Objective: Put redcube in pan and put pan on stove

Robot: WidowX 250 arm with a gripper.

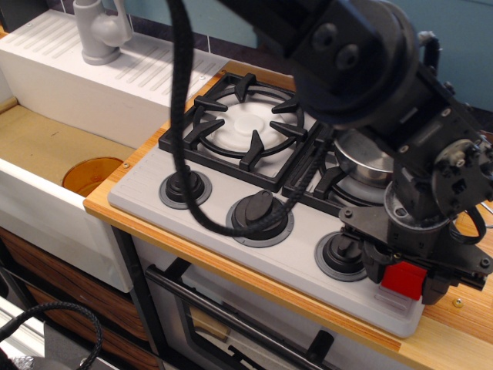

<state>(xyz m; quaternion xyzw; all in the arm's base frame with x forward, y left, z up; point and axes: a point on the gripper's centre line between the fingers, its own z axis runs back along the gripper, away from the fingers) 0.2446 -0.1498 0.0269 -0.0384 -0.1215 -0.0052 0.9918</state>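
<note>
While the big black arm fills the right of the view, the gripper [404, 279] is down at the near right corner of the stove [231, 204], and its two dark fingers stand on either side of the red cube [402, 280], clamped against its left and right faces. The cube sits low over the grey stove top, and whether it touches the surface I cannot tell, since only the stove top's own pale ridges show just beneath it. Just left of the gripper is the right-hand knob [341, 256], with the middle knob [259, 215] and left knob [186, 187] running off to the left along the near edge. Behind the gripper, on the far right burner, there's the steel pan [367, 164], mostly hidden by the arm, only part of its shiny rim and wall showing. The left burner grate [250, 129] is in full view with its white disc. A thick black cable [182, 116] hangs down across the stove. Over to the far left lies the white sink [46, 146] with its grey tap [100, 31], and wooden counter [462, 324] shows at the near right.
</note>
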